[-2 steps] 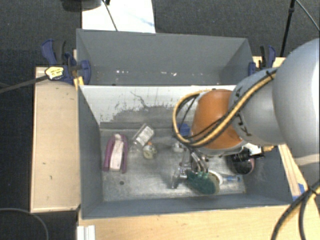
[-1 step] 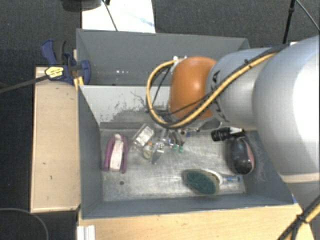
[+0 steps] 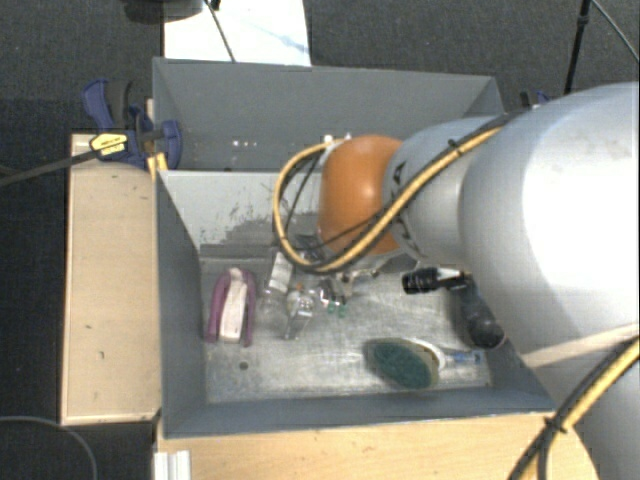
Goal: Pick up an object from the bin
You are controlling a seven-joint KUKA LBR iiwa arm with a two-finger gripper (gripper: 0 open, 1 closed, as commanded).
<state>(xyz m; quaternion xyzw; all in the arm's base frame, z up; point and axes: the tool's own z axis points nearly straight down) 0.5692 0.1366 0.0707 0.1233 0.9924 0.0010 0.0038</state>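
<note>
My gripper hangs low over the bin floor, left of the middle, below the orange wrist cover. Just to its left lies a purple and white oblong object, close to the gripper but apart from it. A small green bit shows right beside the gripper on its right; whether it lies loose on the floor I cannot tell. Nothing can be made out held in the gripper.
A dark green oval brush with a white rim lies near the front wall. A black marker-like stick and a black rounded piece lie at the right, under the arm. The arm covers the bin's right side.
</note>
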